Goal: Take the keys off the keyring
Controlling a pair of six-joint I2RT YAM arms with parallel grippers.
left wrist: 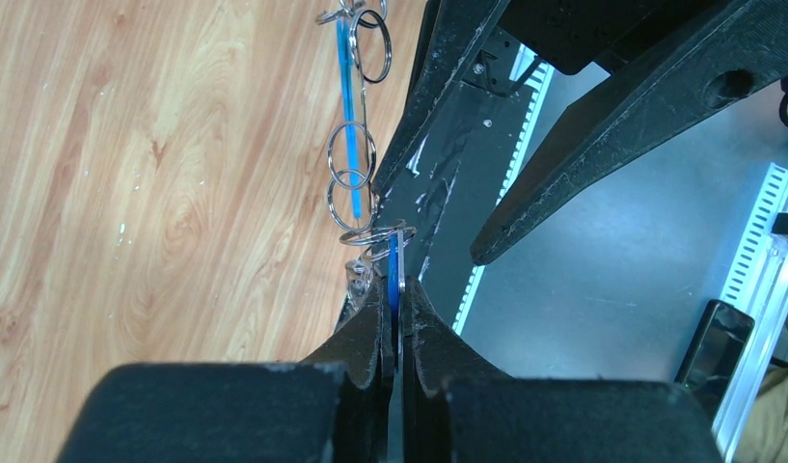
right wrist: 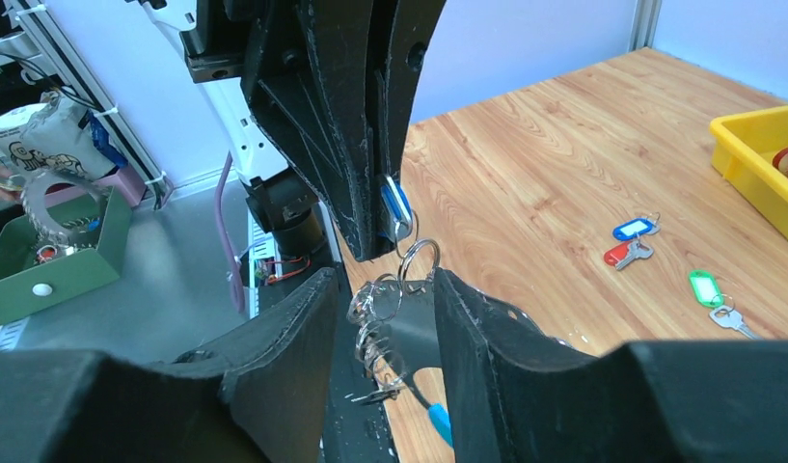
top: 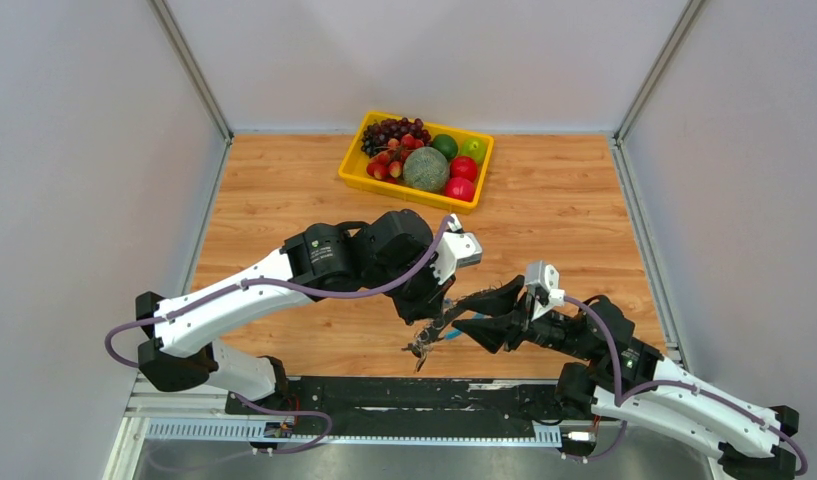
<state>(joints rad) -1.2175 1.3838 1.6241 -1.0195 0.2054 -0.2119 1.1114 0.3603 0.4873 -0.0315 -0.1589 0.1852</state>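
My left gripper (left wrist: 394,289) is shut on a blue-headed key (left wrist: 396,270) and holds it above the near table edge. From that key hangs the keyring (left wrist: 352,154), a chain of silvery metal rings on a cord with a blue section. My right gripper (right wrist: 385,282) is open, its fingers either side of the hanging rings (right wrist: 378,318); one ring rests against its right finger. In the top view both grippers (top: 431,305) (top: 462,315) meet over the dangling keyring (top: 429,340). Loose blue (right wrist: 633,229), red (right wrist: 621,254) and green (right wrist: 704,286) keys lie on the table.
A yellow fruit tray (top: 356,178) stands at the back middle of the wooden table. A black base rail (top: 384,395) runs along the near edge under the grippers. A green box (right wrist: 62,260) sits off the table to the left.
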